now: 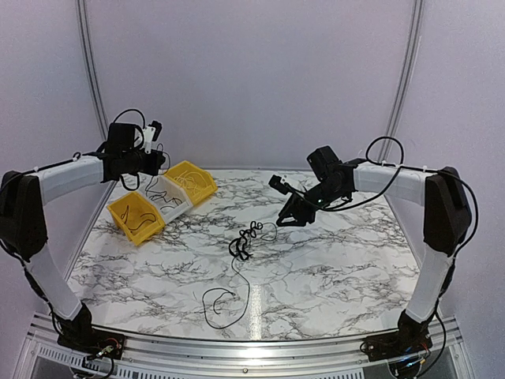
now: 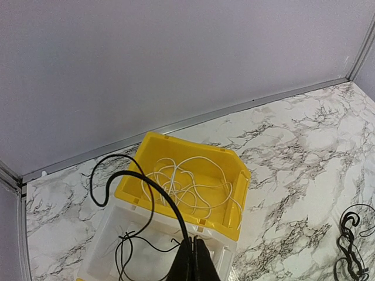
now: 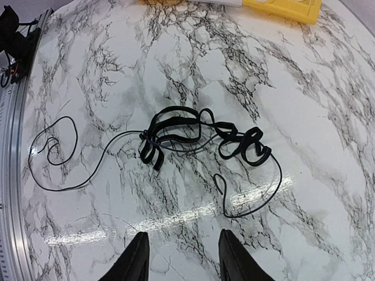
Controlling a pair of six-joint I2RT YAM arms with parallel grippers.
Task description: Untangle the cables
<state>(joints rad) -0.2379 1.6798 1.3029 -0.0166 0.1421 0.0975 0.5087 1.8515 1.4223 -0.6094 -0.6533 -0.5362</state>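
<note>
The tangled cables (image 1: 245, 239) lie as a black clump mid-table, also seen in the right wrist view as cables (image 3: 199, 137). A thin tail runs from the clump to a loop (image 1: 222, 304) near the front. My right gripper (image 1: 293, 215) hovers open just right of the clump, with nothing between its fingers (image 3: 136, 260). My left gripper (image 2: 194, 260) is shut on a thicker black cable (image 2: 149, 187) that arcs up over the bins. In the top view the left gripper (image 1: 158, 160) hangs above the white bin (image 1: 170, 193).
Three bins stand in a row at the back left. The near yellow bin (image 1: 136, 217) holds a black wire. The white bin (image 2: 105, 240) holds thin black wire (image 2: 126, 249). The far yellow bin (image 2: 181, 145) holds a white cable (image 2: 187, 184). Walls close the back and sides.
</note>
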